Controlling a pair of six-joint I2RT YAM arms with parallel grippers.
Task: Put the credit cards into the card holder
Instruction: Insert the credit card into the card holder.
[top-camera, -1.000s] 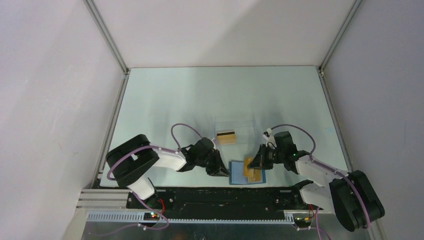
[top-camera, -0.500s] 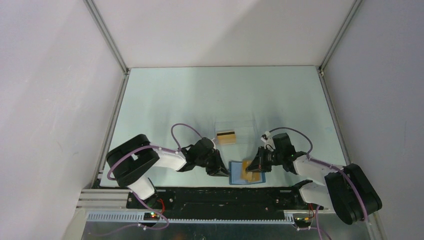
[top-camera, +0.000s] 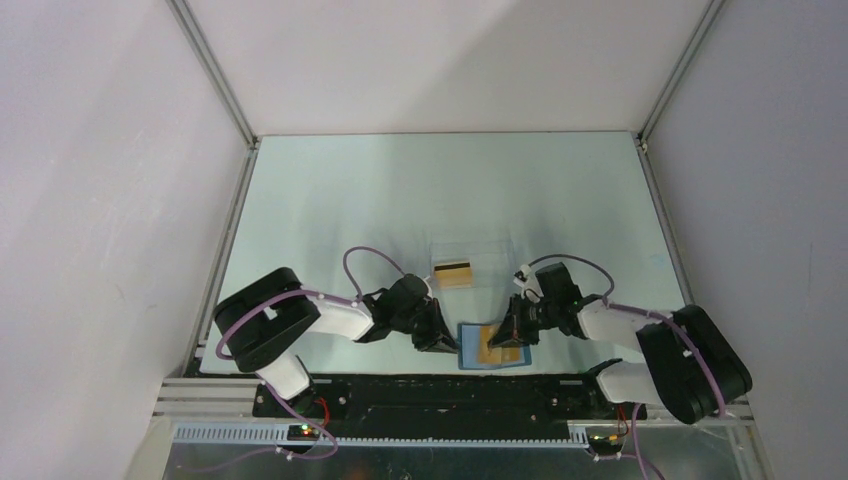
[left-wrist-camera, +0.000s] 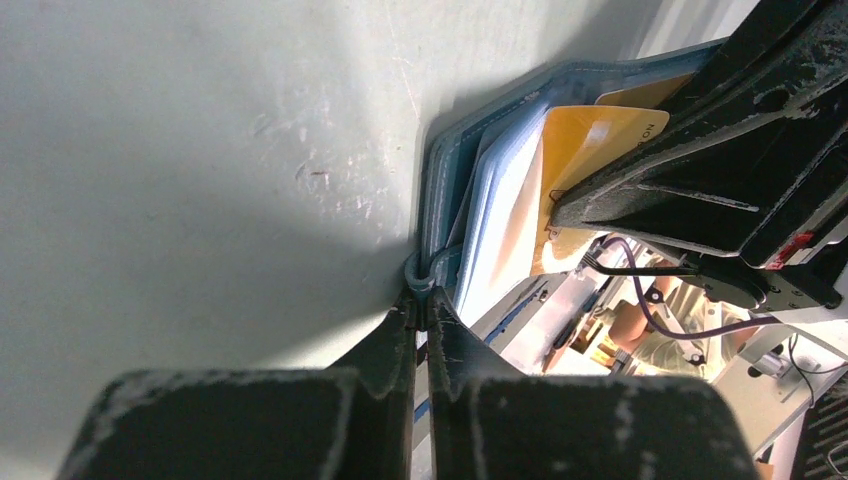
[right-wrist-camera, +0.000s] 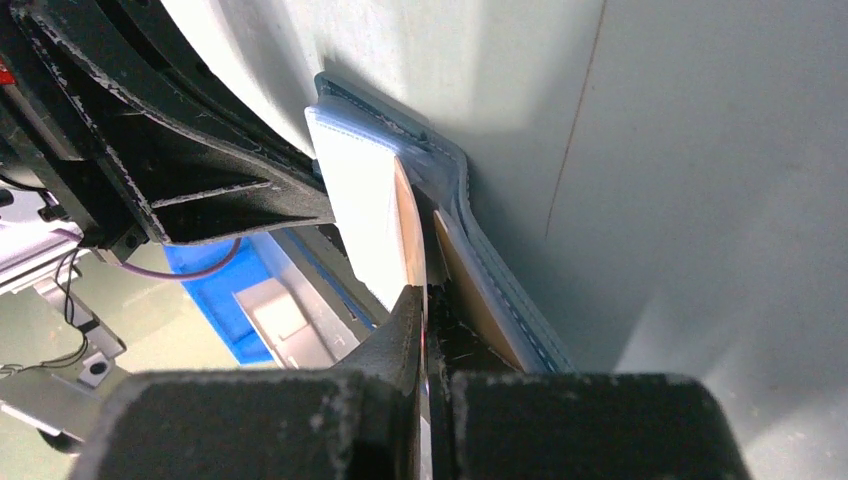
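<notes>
Two matching robot arms, the left arm and the right arm, have bulky glossy black joints and smooth white shell links. A thin purple cable loops along each. The left claw and right claw are scuffed matte black with ribbed fingers. A black base rail sits at 6 o'clock.

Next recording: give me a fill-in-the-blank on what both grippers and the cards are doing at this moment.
1. The left gripper is shut on the clasp tab of the ____ card holder.
2. The right gripper is shut on an ____ credit card at the open holder.
3. The other credit card lies at the clear plastic box, its stripe coloured ____.

Missing words: blue; orange; black.
</notes>
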